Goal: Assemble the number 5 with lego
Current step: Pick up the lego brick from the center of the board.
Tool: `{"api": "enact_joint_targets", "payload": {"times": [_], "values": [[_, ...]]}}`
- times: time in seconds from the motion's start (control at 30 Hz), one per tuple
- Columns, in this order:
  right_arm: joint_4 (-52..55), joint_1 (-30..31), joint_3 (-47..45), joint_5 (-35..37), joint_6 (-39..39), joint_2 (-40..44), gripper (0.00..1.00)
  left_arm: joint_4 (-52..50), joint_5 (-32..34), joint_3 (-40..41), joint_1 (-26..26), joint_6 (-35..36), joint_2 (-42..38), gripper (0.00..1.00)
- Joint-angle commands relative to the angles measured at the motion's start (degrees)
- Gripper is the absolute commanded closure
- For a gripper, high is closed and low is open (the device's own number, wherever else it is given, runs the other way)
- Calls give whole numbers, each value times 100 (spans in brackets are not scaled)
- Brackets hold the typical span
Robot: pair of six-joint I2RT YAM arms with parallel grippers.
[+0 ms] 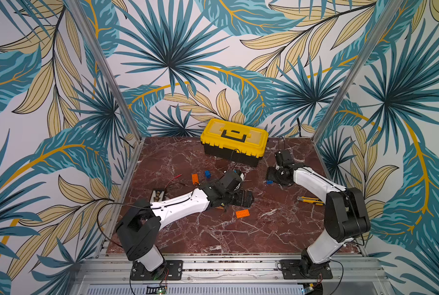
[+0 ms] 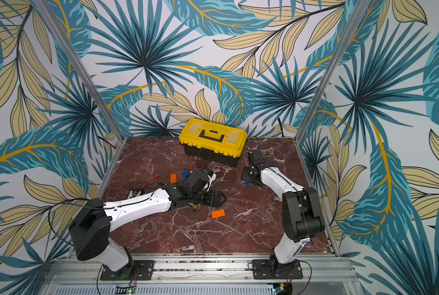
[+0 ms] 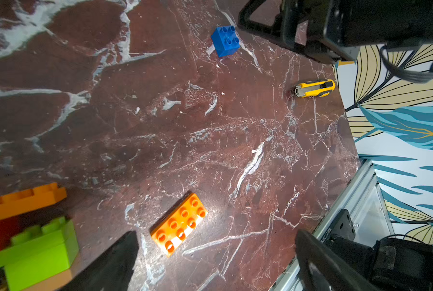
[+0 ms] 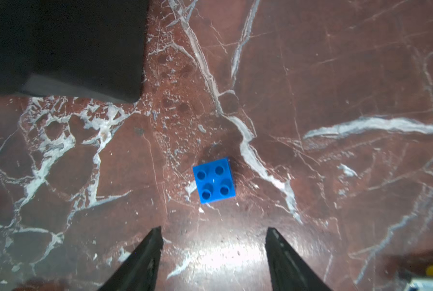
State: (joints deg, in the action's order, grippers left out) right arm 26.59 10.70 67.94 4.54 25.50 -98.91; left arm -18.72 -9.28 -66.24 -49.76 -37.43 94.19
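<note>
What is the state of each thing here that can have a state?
Yellow-and-black plastic toolbox: lid closed.
Left gripper: fingers open, empty.
Right gripper: fingers open, empty.
Small blue square lego brick: loose, studs up.
Orange oblong lego brick: loose, flat, studs up.
Yellow-and-black utility knife: lying flat, blade unclear.

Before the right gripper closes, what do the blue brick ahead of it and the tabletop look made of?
Blue brick: looks like moulded plastic, glossy; crisp round studs, uniform colour. Tabletop: polished reddish marble look, white veins, glare; may be printed laminate.
</note>
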Motion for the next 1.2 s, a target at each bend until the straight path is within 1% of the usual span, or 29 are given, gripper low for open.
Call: {"api": "enact_joint_targets", "payload": {"times": [0.0,0.37,0.53,0.7,0.77,0.87,0.93,1.17], "values": [[303,-33,234,-50,-96,-275,35,-282,19,-483,-25,167,147,0],[546,-42,745,-45,-247,-1057,35,-116,133,-532,-29,7,301,0],[519,-42,881,3,-335,-1247,36,206,284,-384,-34,-86,269,0],[582,-42,1019,28,-422,-1429,40,612,279,-249,-33,-208,240,0],[618,-42,1058,50,-474,-1497,41,624,286,-241,-28,-204,240,0],[733,-42,1132,134,-478,-1546,46,618,295,-232,-34,-204,236,0],[734,-42,1132,109,-514,-1556,50,624,299,-224,-30,-211,232,0],[756,-42,1108,136,-584,-1586,55,650,254,-215,-29,-240,258,0]]}}
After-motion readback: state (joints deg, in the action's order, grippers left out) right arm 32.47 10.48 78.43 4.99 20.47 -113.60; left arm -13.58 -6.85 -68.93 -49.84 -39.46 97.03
